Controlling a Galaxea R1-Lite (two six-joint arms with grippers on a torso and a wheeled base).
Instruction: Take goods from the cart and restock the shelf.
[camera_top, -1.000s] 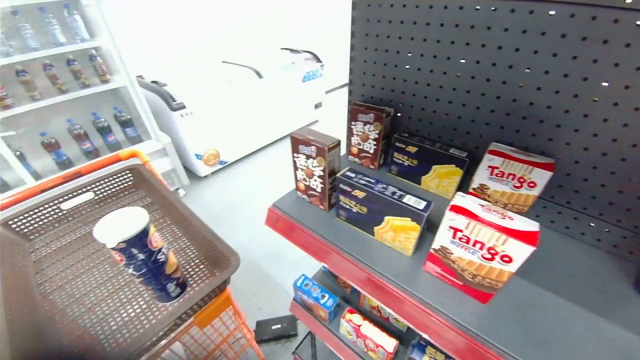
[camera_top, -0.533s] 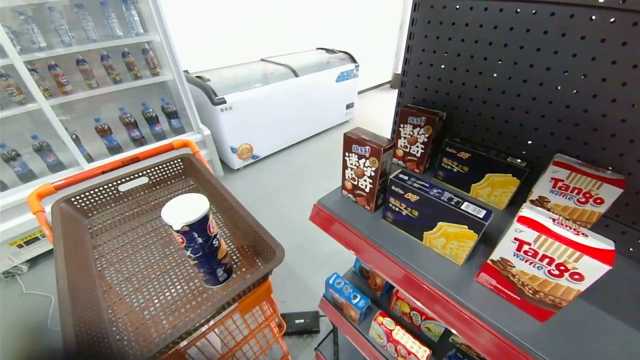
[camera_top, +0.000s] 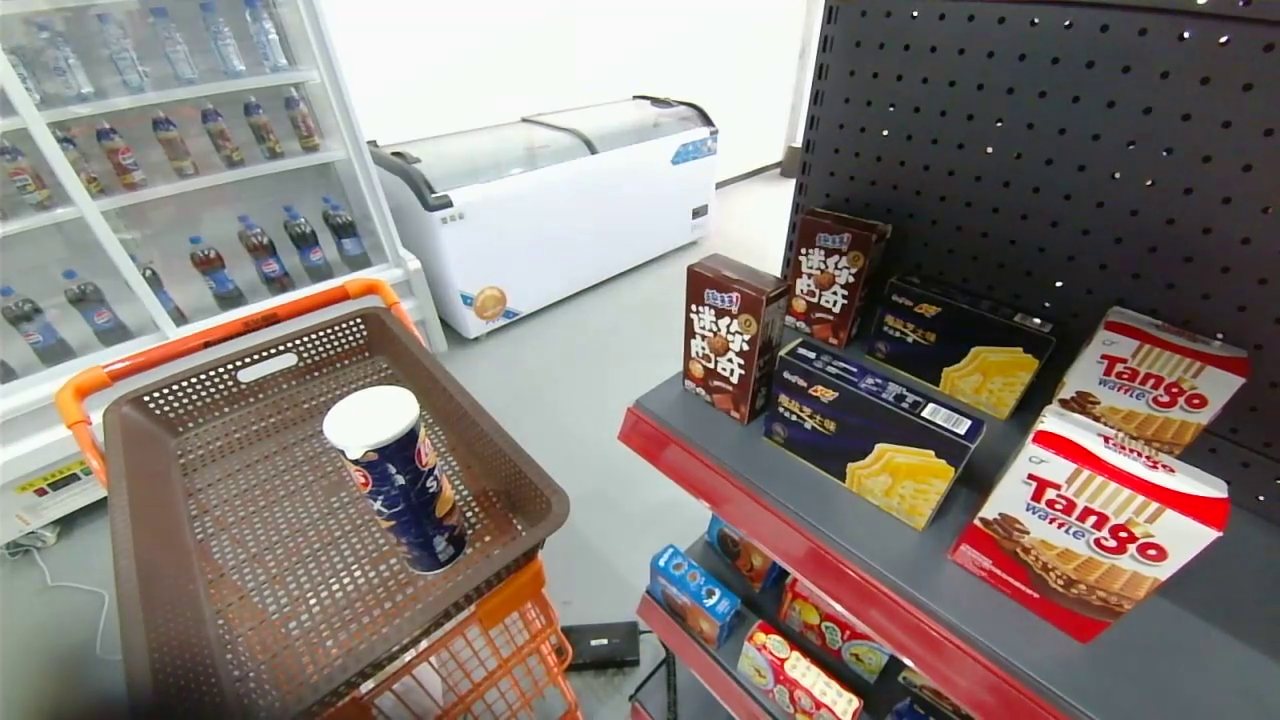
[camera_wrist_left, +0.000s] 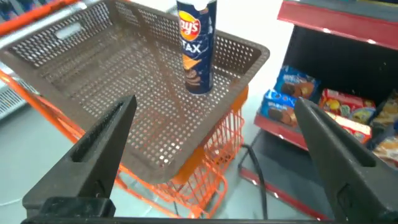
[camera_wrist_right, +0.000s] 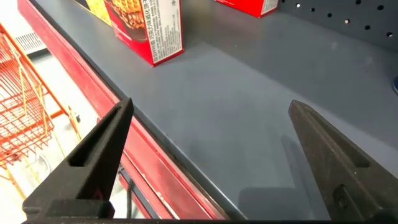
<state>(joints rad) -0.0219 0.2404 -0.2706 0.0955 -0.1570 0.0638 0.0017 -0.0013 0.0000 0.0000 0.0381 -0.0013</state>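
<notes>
1. Left wrist view: the left gripper hangs above the brown basket with its two fingers spread wide. It holds nothing and touches nothing.
2. The chip can stands upright inside the basket, on the mesh floor near the corner closest to the shelf. It is beyond the left gripper's fingertips and well apart from them.
3. In the head view, the chip can shows its white lid and is the only item in the basket, which sits on top of the orange cart.
4. The right gripper is away from the basket, over a bare grey part of the shelf. Its fingers are also spread wide, with nothing between them.
5. A red-and-white wafer box stands on the shelf beyond the right gripper, not touching it.
</notes>
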